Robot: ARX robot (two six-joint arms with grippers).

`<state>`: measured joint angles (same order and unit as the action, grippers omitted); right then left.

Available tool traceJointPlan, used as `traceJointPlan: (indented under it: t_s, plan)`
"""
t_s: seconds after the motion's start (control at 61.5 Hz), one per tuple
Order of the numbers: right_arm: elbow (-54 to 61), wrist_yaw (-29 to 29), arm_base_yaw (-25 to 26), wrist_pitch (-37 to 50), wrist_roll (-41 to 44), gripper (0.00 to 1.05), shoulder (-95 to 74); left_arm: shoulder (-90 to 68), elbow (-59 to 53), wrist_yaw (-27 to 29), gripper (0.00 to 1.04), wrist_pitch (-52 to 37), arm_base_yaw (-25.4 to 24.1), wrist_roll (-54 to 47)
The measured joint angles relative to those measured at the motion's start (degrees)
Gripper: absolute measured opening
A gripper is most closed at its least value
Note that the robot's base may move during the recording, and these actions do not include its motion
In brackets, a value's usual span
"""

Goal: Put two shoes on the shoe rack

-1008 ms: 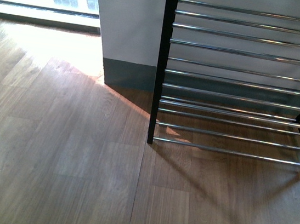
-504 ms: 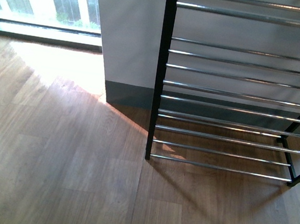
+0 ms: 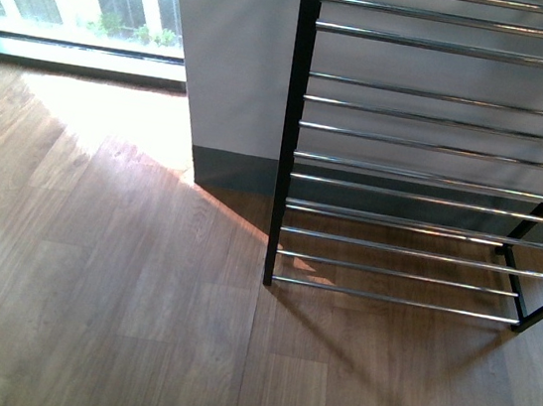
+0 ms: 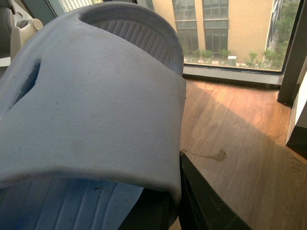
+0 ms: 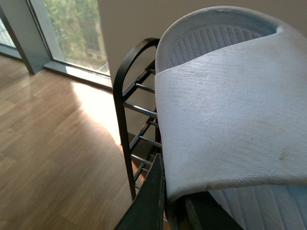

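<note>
- Carrying both shoes to the rack is the step I judge to be in hand; neither one rests on a bar yet.
- The shoes I see are pale slip-on slides with a broad strap and ribbed footbed, not laced.
- The left shoe (image 4: 91, 110) fills the left wrist view. The dark jaws of the left gripper (image 4: 175, 211) are closed on its side edge, with very little gap.
- It hangs above the wooden floor (image 3: 90, 289) near a window (image 4: 225, 28), and no rack shows in that view.
- The right shoe (image 5: 235, 110) is pinched the same way by the right gripper (image 5: 175, 213), jaws nearly together on its rim.
- This shoe is held high beside the rounded top of the shoe rack (image 5: 125, 96), close to the wall.
- Both shoes sit strap up and sole down, long axis running away from the wrist, rounded far end leading. I cannot tell toe from heel for sure.
- From the front, the chrome bars look bare, and neither arm is in view. A pale sliver in the upper right corner may be the right shoe.
- Next, I think, the right shoe needs lowering flat across two bars, long axis crossing them, before I let go.
- The left arm needs to swing rackward first.
</note>
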<state>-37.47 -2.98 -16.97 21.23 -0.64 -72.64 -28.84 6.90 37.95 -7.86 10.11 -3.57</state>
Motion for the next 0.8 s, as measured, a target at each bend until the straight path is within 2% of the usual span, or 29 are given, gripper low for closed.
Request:
traceJointPlan:
  t_s: [0.179, 0.26, 0.52, 0.797]
  plan:
    - [-16.1, 4.1, 0.9, -11.2, -6.9, 0.02, -13.6, 0.0, 0.0, 0.0, 0.02, 0.0, 0.0, 0.0]
    - [-22.4, 5.5, 0.8, -13.4, -8.9, 0.02, -18.9, 0.0, 0.0, 0.0, 0.02, 0.0, 0.0, 0.0]
    - [-37.4, 8.2, 0.2, -14.4, -11.0, 0.02, -32.7, 0.0, 0.0, 0.0, 0.02, 0.0, 0.0, 0.0]
    - [-44.9, 10.2, 1.4, -15.7, -11.9, 0.02, -42.6, 0.0, 0.0, 0.0, 0.02, 0.0, 0.0, 0.0]
